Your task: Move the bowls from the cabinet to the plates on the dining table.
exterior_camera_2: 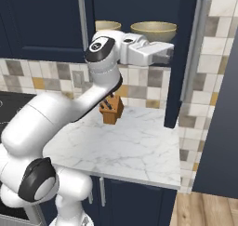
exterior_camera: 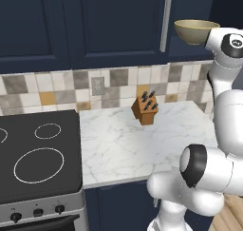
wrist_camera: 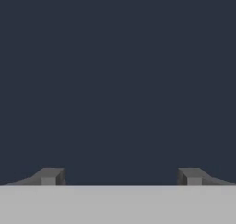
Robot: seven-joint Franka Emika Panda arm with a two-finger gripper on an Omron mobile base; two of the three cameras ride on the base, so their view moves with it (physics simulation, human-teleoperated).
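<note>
Two beige bowls stand side by side in the open navy cabinet (exterior_camera_2: 42, 20): the near bowl (exterior_camera_2: 153, 30) and a second bowl (exterior_camera_2: 108, 25) behind my wrist. In the left base view one bowl (exterior_camera: 195, 31) sits just left of my raised hand, inside the cabinet (exterior_camera: 114, 21). My gripper (exterior_camera_2: 166, 55) is level with the shelf, just below the near bowl's base, pointing toward the open cabinet door (exterior_camera_2: 179, 71). In the hand view the gripper (wrist_camera: 120, 176) is open, its fingertips (wrist_camera: 50, 176) wide apart with nothing between them, facing a flat navy surface. Plates and dining table are out of view.
Below the cabinet lies a small marble counter (exterior_camera: 123, 144) with a wooden knife block (exterior_camera: 146, 109) against the tiled wall. A black stove (exterior_camera: 38, 154) adjoins it on the left. The open door's silver handle (exterior_camera_2: 197, 48) stands right of my hand.
</note>
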